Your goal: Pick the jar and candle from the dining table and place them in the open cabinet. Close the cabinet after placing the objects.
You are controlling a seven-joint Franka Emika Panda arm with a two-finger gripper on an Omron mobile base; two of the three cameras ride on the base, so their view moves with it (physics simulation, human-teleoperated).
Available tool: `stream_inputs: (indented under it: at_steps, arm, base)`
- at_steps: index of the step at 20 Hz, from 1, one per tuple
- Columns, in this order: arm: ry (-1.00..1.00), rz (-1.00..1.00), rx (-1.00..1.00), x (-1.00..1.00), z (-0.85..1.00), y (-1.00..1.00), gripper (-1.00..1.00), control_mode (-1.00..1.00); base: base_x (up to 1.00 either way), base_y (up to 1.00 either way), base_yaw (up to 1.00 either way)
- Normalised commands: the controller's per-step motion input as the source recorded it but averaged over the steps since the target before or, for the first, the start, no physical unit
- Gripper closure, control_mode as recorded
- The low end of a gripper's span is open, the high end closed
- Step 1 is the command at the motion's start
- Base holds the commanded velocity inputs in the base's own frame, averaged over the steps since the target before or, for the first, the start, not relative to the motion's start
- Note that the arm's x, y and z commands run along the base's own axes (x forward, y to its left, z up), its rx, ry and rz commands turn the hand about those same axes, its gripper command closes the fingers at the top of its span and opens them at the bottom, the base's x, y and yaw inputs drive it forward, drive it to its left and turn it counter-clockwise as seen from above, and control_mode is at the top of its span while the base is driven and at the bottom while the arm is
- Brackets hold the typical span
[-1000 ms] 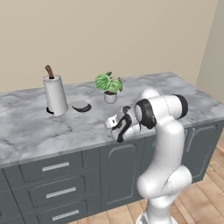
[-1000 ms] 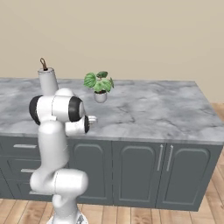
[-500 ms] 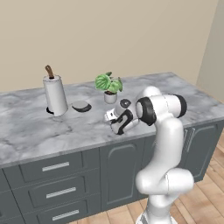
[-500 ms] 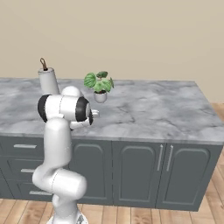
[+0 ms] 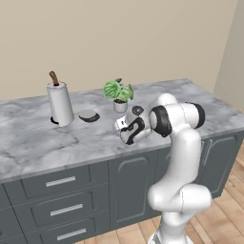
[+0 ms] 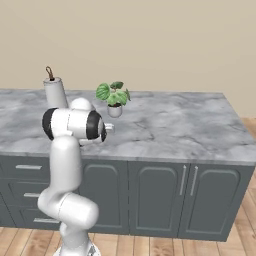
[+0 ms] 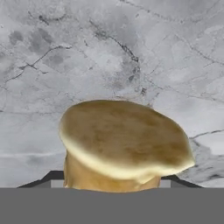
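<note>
The white robot arm with dark joints is reaching low over the long white marble dining table with grey veins point(image 5: 28, 143), its two-finger gripper point(image 5: 127, 138) hanging close above the tabletop near the front edge, just in front of the small green potted plant in a white pot point(image 5: 119, 93).

In the hand view the gripper point(image 7: 111, 183) is clamping the candle, a tan-golden stub with a wider rounded cap point(image 7: 124, 140): the dark fingertips point(image 7: 50, 177) are pressing against its lower sides, one on each side. The veined marble of the table point(image 7: 109, 52) is lying behind and around the candle; whether the candle's base is touching the top or sitting just clear of it cannot be told.

Well to the left of the gripper, the tall white paper-towel roll on a brown-tipped holder point(image 5: 60, 104) is standing upright, with a low dark grey round dish point(image 5: 88, 115) lying just beside it. From the right base view the roll point(image 6: 55, 92) is showing behind the arm's shoulder, and the plant point(image 6: 114, 95) is standing towards the back of the table point(image 6: 175, 130).

Dark grey drawers with silver bar handles point(image 5: 62, 190) are running under the tabletop, with dark grey panelled doors point(image 6: 200, 195) next to them
</note>
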Motion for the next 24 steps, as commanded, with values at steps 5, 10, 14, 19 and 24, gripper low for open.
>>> stream_inputs:
  at_steps: [5, 10, 14, 19, 24]
  arm:
    - [-0.13, 0.0, 0.0, -0.33, 0.34, 0.0, 1.0, -1.0]
    - [-0.25, 0.04, 0.0, -0.64, 0.52, 0.0, 1.0, -1.0]
    - [-0.1, 0.07, 0.0, -0.65, 0.5, 0.0, 1.0, -1.0]
    - [-0.09, 0.06, 0.0, -0.66, 0.8, -0.01, 1.0, -1.0]
    - [-0.15, 0.04, -0.04, -0.46, 0.94, -0.11, 1.0, -1.0]
  base:
    - [0.0, 0.0, 0.0]
    - [0.0, 0.0, 0.0]
    - [0.0, 0.0, 0.0]
    - [0.0, 0.0, 0.0]
    - [0.0, 0.0, 0.0]
